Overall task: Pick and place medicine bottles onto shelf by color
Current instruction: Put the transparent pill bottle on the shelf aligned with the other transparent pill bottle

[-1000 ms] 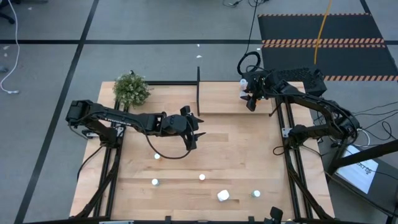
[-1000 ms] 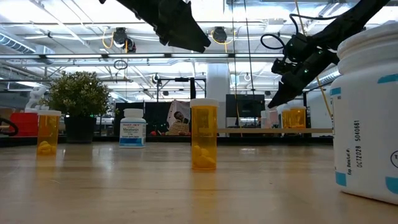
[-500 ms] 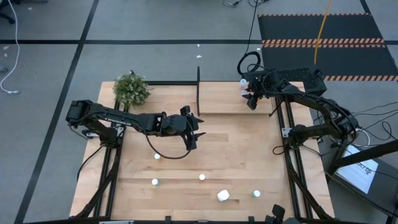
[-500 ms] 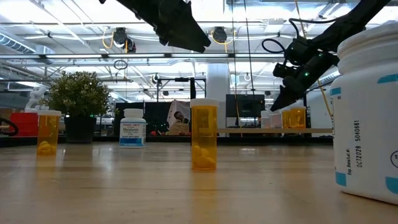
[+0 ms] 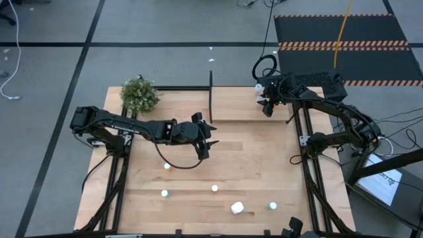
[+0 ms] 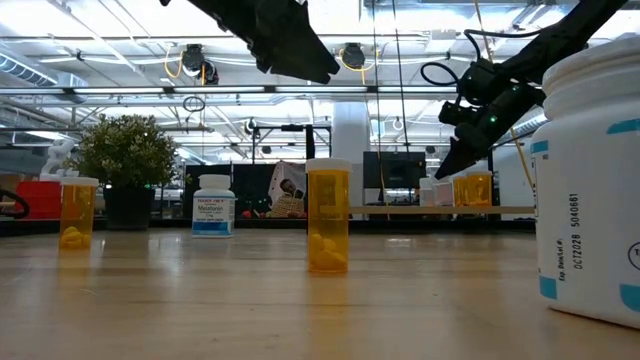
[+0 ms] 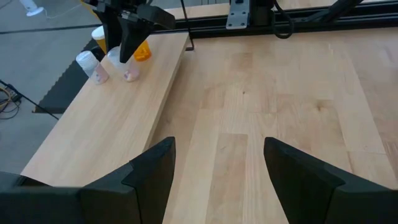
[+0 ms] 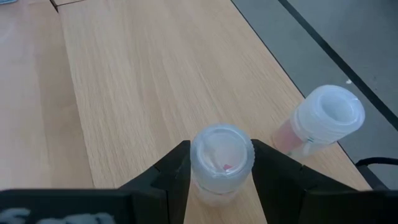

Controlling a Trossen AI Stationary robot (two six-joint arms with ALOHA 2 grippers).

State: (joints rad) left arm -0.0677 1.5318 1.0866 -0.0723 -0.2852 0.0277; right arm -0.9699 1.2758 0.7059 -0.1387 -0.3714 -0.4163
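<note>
Nearest, by the near edge of the table (image 5: 251,158): a big white bottle (image 5: 237,207) right of centre, upright. Just beyond and to either side, small bottles (image 5: 215,188) standing apart, at least two of them orange with white caps as seen level from the table edge. Farther in, above mid-table: left gripper (image 7: 217,155), fingers apart, nothing between them, pointing toward the far right. Past that, at the far right: the shelf (image 5: 238,104), a pale raised board with a black post (image 5: 211,84) at its far left corner. At the shelf's right end: right gripper (image 5: 266,108), clamped on a clear bottle (image 8: 221,163), cap up, held low over the board; cannot tell whether touching it. Just beyond that, at the board's edge, a second clear bottle (image 8: 323,121), upright, apart from the fingers. An orange bottle (image 6: 477,188) close by on the same end. At the far left corner: a plant (image 5: 140,94).
</note>
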